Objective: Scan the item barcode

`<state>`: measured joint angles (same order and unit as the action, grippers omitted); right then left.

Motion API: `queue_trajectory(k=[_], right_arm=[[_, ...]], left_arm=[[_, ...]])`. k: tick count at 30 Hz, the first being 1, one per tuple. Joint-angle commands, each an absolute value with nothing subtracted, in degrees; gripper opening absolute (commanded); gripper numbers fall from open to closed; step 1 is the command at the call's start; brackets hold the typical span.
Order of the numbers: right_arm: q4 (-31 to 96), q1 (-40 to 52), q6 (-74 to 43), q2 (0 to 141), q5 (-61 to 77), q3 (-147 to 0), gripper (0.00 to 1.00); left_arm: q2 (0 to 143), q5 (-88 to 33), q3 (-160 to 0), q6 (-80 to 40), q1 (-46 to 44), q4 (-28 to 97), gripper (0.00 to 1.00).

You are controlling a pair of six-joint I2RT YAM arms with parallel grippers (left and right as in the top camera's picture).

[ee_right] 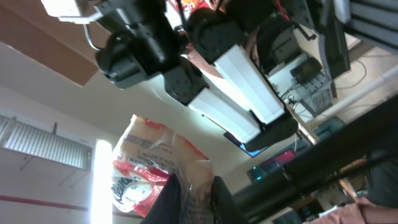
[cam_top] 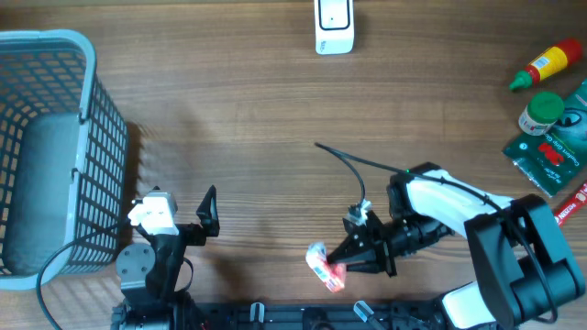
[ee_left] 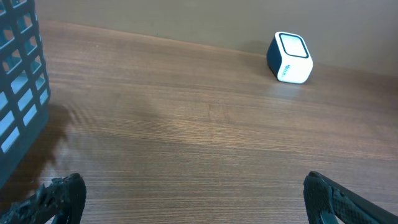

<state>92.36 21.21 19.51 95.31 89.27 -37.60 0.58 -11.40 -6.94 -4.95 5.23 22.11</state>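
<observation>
Diagonally, the packet [cam_top: 321, 260] spans the right end effector [cam_top: 338, 268].

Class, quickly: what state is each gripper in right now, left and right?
Left gripper: open, holding nothing.
Right gripper: shut on the red-and-white packet.

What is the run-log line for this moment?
right gripper: shut on red-and-white crinkly snack packet | left gripper: open, empty | white box-shaped scanner: far side, apart from packet | scan: pending

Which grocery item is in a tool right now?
The red-and-white plastic packet, pinched in the right tool; the yellow squeeze bottle, green-lidded jar and dark green pouch sit apart at the right edge.
</observation>
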Motion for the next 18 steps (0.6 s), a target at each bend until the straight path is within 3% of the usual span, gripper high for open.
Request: queue_trajectory(k=[1,12,14,18], right_arm=[[92.4,20.9,23.2,91.5,90.5,-34.1,0.04],[89.8,20.9,19.5,77.7,91.9,-32.2,0.04],[81.5,19.7,15.8,77.0,92.9,-32.6,0.04],[51.8,13.5,-11.4,77.1,87.8,-32.8,0.04]], left_arm=[[0.4,-11.0,-6.6,-3.8,5.0,21.9,1.00],[0.4,-11.0,-6.6,-3.8,5.0,21.9,1.00],[0.4,-11.0,-6.6,-3.8,5.0,21.9,1.00],[0.4,-11.0,-6.6,-3.8,5.0,21.9,1.00]])
